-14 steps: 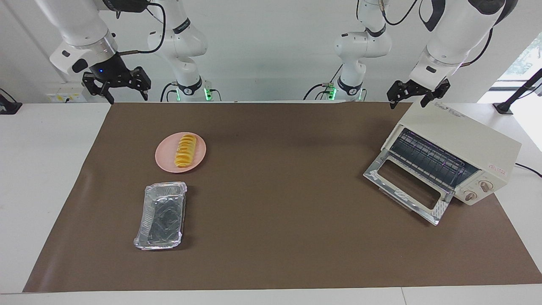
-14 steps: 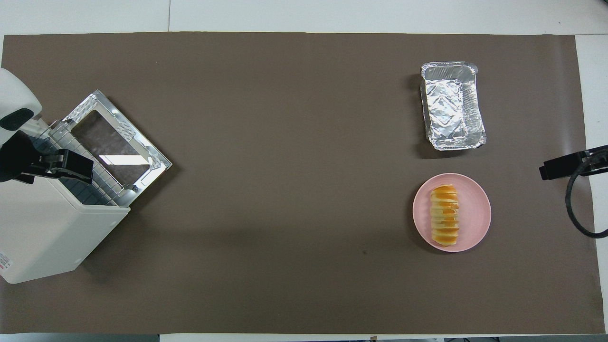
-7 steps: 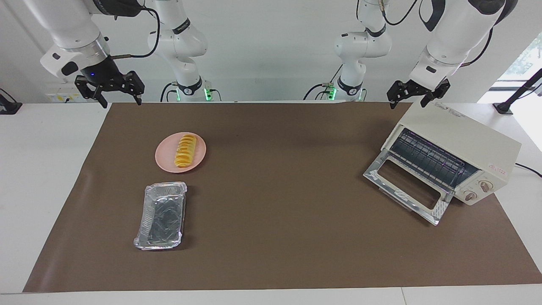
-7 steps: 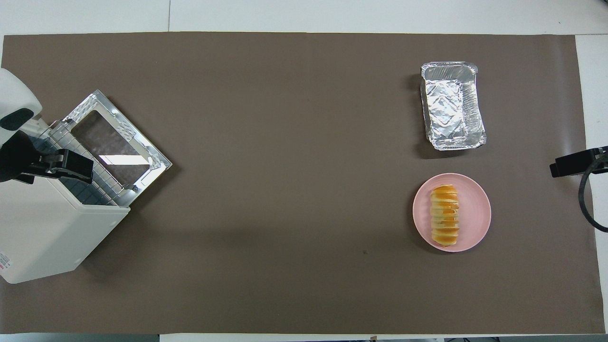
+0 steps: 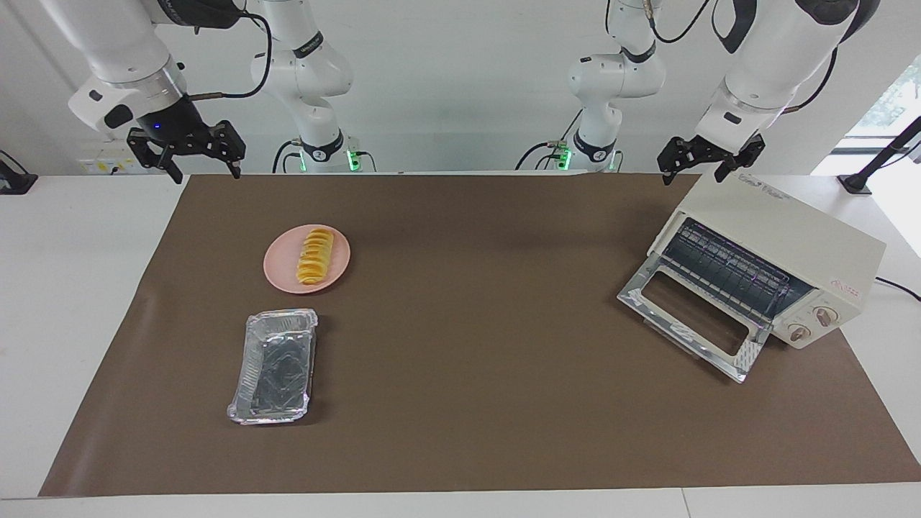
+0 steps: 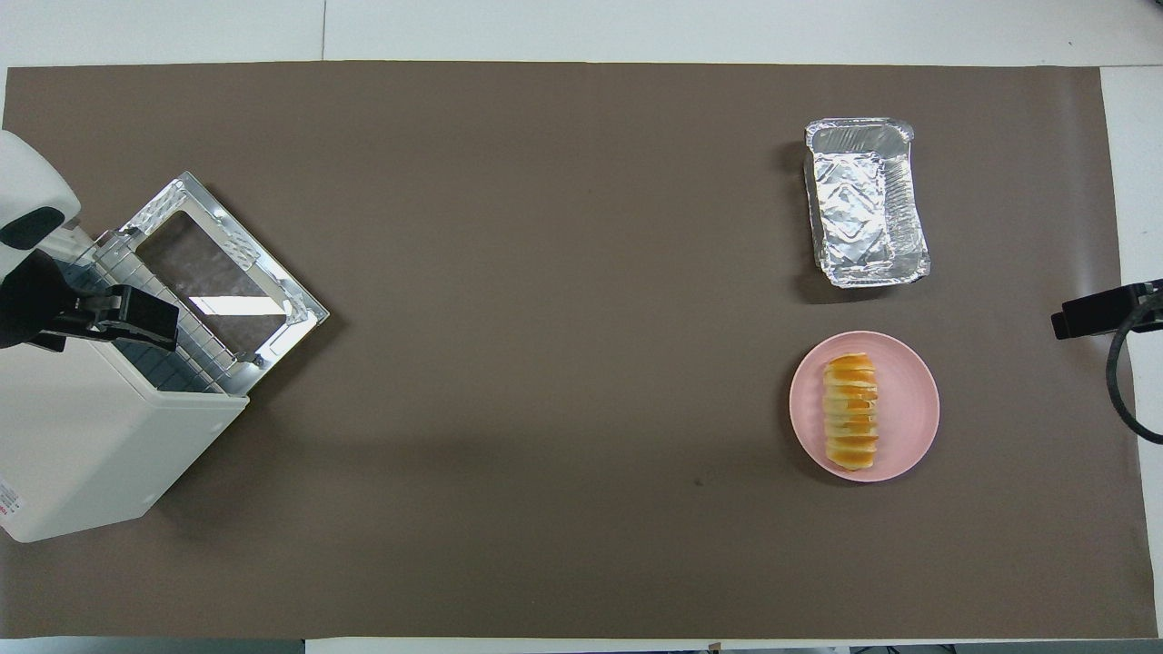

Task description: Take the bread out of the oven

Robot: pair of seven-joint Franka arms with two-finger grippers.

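I see the ridged golden-yellow bread point(image 5: 314, 255) lying on the round pink plate point(image 5: 276, 270), out of the open cream-white oven point(image 5: 781, 237); right gripper point(image 5: 188, 154) nearer, left gripper point(image 5: 708, 160) above the oven; both jaws wide, empty.

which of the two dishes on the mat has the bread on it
The round pink plate, nearer the robots, holds the bread. The foil tray beside it is empty.
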